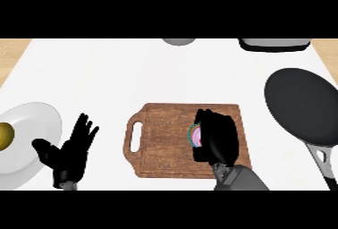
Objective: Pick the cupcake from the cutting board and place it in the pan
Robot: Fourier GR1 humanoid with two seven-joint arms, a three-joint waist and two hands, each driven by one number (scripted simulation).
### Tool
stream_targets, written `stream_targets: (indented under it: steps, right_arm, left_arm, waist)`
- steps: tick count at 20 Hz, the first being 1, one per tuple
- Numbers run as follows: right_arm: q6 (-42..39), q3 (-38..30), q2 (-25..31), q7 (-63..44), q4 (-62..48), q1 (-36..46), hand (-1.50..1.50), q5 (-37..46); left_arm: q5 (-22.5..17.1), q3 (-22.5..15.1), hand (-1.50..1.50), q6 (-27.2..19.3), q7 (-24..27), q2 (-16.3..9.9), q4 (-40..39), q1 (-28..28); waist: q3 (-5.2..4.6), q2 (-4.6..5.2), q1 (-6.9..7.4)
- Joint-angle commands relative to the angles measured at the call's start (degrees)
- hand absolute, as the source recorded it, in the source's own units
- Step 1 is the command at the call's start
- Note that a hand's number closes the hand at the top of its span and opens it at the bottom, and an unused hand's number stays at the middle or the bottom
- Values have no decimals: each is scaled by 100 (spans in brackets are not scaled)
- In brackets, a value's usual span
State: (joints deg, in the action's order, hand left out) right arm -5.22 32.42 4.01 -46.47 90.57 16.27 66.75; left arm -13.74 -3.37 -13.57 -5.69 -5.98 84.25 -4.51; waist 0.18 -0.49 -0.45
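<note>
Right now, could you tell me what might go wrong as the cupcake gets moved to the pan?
The right robot hand hides most of the cupcake, so the hold cannot be checked and it might slip. The pan lies off to the right, beyond the cutting board, so the carry could clip the pan's rim.

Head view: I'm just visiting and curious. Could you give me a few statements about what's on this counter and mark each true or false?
1. The cupcake is on the cutting board. True.
2. The right hand is over the pan. False: it is at the cupcake, over the board.
3. The pan holds the cupcake. False: nothing shows in it.
4. The left hand rests open beside the white plate. True.
5. The pan lies right of the board. True.
</note>
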Motion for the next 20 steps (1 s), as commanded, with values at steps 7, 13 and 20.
stream_targets:
  steps: [7, 13, 20]
  right_arm:
    - [92, -203, 184, -1053, 2133, -87, 150, 1280]
    - [-222, -1322, 400, -628, 2525, 11, 150, 740]
    - [90, -2906, 762, 221, 1855, 547, 150, -353]
  left_arm:
    - [-138, 90, 0, 176, -55, -32, 28, -282]
    - [37, 38, 0, -22, -245, 77, 41, -6]
    - [-16, 196, 0, 100, -258, 31, -80, 121]
  waist:
    - [-19, 26, 17]
    - [-18, 46, 32]
    - [-18, 51, 55]
